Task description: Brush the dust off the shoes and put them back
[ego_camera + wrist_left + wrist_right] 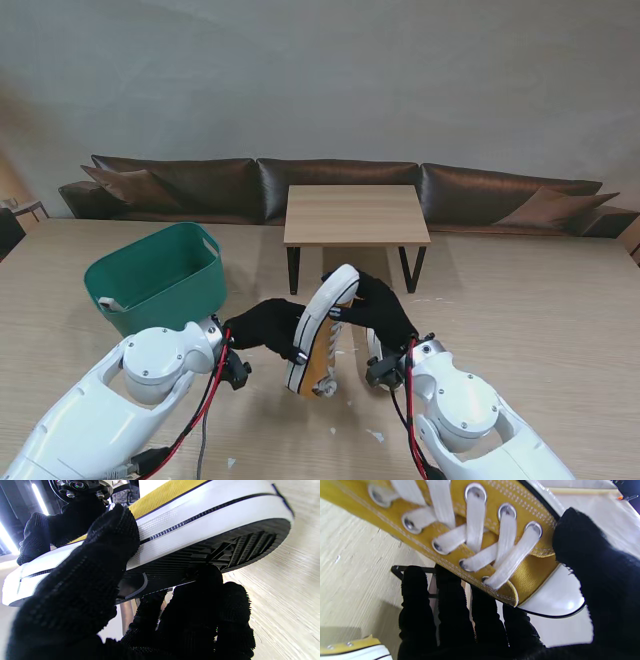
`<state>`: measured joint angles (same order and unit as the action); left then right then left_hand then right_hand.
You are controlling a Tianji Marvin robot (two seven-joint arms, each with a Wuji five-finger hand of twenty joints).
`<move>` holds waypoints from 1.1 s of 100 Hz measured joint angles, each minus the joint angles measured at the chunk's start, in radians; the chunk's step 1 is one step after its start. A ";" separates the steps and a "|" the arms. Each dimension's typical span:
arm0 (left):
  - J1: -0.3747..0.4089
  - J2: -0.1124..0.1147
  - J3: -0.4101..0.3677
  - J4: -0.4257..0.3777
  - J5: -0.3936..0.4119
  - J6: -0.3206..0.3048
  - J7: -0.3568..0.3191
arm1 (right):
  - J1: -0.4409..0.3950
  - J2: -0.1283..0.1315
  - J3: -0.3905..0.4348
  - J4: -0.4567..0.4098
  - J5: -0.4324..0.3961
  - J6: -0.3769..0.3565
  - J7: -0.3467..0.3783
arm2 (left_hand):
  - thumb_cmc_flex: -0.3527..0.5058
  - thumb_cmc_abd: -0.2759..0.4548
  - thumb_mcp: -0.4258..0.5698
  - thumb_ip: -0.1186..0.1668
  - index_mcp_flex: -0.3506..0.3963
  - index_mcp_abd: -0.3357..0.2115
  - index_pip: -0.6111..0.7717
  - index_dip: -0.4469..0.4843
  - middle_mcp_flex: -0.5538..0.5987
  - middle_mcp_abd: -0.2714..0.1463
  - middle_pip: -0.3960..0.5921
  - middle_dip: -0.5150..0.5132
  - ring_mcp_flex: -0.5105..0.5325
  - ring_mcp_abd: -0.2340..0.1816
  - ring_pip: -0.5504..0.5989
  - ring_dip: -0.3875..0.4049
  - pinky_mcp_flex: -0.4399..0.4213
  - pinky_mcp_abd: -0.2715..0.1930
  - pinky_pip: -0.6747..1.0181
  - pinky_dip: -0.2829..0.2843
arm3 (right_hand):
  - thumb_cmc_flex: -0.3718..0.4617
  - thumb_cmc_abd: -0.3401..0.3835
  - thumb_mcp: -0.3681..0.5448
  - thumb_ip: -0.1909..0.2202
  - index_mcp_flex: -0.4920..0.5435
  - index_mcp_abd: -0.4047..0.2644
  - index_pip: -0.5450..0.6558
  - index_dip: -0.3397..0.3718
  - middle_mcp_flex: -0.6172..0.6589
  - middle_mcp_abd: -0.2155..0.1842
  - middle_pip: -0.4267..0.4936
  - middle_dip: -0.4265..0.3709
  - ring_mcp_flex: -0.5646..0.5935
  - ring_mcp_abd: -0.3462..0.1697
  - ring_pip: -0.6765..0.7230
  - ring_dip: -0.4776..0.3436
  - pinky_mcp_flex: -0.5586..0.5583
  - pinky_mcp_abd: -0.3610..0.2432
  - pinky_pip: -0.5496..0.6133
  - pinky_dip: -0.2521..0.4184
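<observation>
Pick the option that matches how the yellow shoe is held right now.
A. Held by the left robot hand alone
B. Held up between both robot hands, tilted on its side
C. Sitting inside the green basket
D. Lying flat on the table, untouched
B: the yellow shoe is lifted and tilted, with the left robot hand on its sole side and the right robot hand on its laced side.

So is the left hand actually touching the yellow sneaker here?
Touching. The left wrist view shows the left hand wrapped over the white sidewall of the yellow sneaker, with fingers pressed against its sole.
</observation>
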<state>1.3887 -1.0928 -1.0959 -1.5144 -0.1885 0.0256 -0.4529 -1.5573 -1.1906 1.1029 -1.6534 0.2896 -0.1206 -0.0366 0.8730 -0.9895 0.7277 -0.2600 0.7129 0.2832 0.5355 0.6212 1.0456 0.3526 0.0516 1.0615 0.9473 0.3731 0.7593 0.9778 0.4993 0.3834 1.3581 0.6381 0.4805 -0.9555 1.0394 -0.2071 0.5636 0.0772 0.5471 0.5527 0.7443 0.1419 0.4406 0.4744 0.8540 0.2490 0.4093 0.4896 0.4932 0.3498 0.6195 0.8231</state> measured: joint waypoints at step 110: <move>0.224 -0.045 -0.149 -0.204 0.140 0.181 0.270 | -0.081 -0.082 -0.125 -0.093 -0.130 0.122 -0.329 | 0.191 0.525 -0.267 0.153 0.066 0.000 -0.096 -0.037 -0.106 0.051 0.147 -0.514 -0.266 0.119 -0.328 -0.356 -0.339 0.062 -0.457 0.033 | 0.048 0.206 -0.039 -0.189 0.333 0.304 0.372 0.080 0.532 0.213 0.207 0.254 0.443 0.117 0.814 0.262 0.037 0.093 0.734 -0.123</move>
<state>1.6130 -1.1373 -1.2445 -1.7180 -0.0485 0.2061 -0.1825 -1.6383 -1.2725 0.9780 -1.7466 0.1593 0.0016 -0.3660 1.0637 -0.4642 0.4607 -0.1074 0.7789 0.2832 0.4397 0.5844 0.9395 0.4034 0.1989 0.5473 0.6814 0.4916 0.4314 0.6217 0.1602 0.4456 0.9014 0.6712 0.5284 -0.7491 1.0000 -0.3960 0.8961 0.3809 0.9187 0.6324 1.2767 0.3545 0.6476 0.7283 1.2967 0.3656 1.2238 0.7520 0.5298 0.4427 1.3534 0.7003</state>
